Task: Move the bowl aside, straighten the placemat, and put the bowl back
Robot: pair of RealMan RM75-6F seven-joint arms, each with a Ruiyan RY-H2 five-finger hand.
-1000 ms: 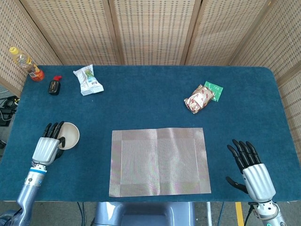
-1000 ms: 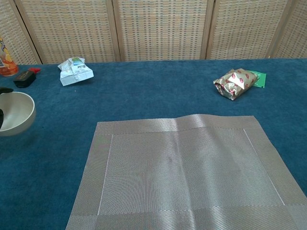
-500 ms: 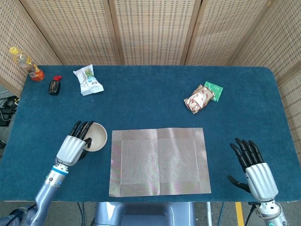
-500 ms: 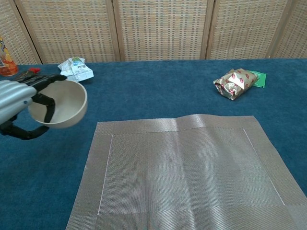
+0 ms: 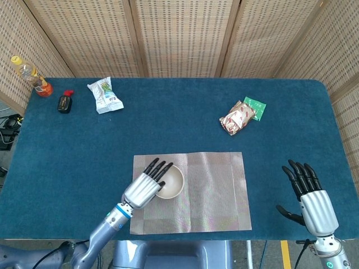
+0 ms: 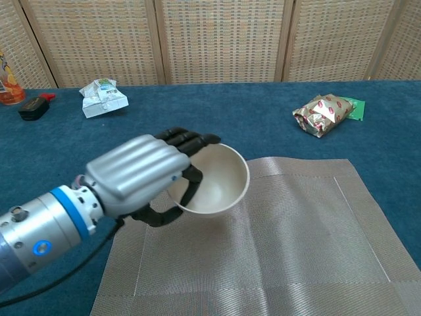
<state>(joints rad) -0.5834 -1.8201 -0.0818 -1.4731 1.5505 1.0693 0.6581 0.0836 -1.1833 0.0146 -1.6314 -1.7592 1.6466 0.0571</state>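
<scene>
Fingers of my left hand (image 6: 141,174) curl over the rim of the bowl (image 6: 214,179), thumb underneath, holding it above the left part of the placemat (image 5: 207,190), which lies flat and square. Last step, I judge: lower it gently and let go. My right hand (image 5: 311,199) is empty, fingers spread, over the blue cloth table (image 5: 168,117); wicker screens (image 5: 179,33) stand behind

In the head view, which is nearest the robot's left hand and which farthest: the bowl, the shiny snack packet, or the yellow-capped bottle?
1. Bowl: held in the left hand, over the placemat.
2. Shiny snack packet: far right.
3. Yellow-capped bottle: far-left corner.
</scene>
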